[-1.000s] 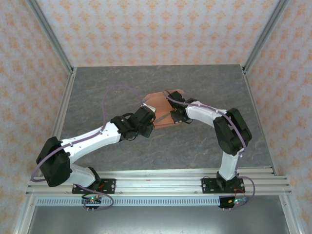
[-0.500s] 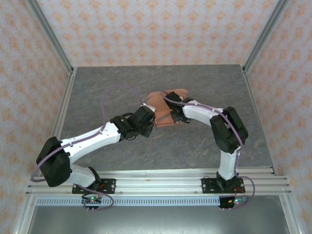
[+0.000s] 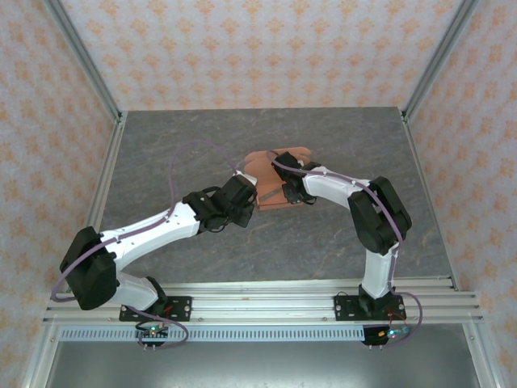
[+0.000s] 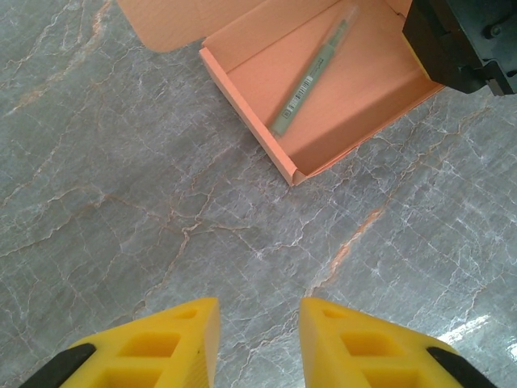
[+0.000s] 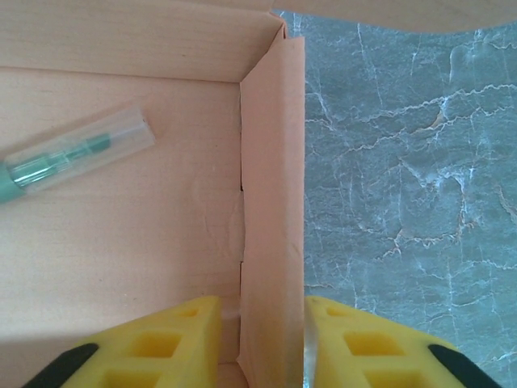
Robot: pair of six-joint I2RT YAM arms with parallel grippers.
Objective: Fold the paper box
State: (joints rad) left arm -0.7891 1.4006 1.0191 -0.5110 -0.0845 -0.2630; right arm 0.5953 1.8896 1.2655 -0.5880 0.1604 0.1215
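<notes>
The paper box (image 4: 355, 89) is a salmon-orange open tray with upright walls and a flap lying flat behind it, at mid table (image 3: 262, 166). A grey-green pen (image 4: 311, 73) lies on its floor, also seen as a clear-capped pen (image 5: 73, 153). My left gripper (image 4: 258, 331) hovers open over bare table just short of the box's near corner, with nothing between its fingers. My right gripper (image 5: 260, 339) straddles the box's right side wall (image 5: 272, 202). Its jaws stand open, with a slim gap on the inner side and the outer finger close against the wall.
The grey marble tabletop (image 3: 202, 137) is ringed by aluminium rails (image 3: 105, 174) and patterned walls. The right gripper's black body (image 4: 468, 40) sits over the box's far right corner. Both arms meet at the box (image 3: 275, 174) in mid table.
The right jaws have parted from their pinch on the box's side wall. The right arm shifted slightly left and the box slightly right earlier. The left arm has not moved.
</notes>
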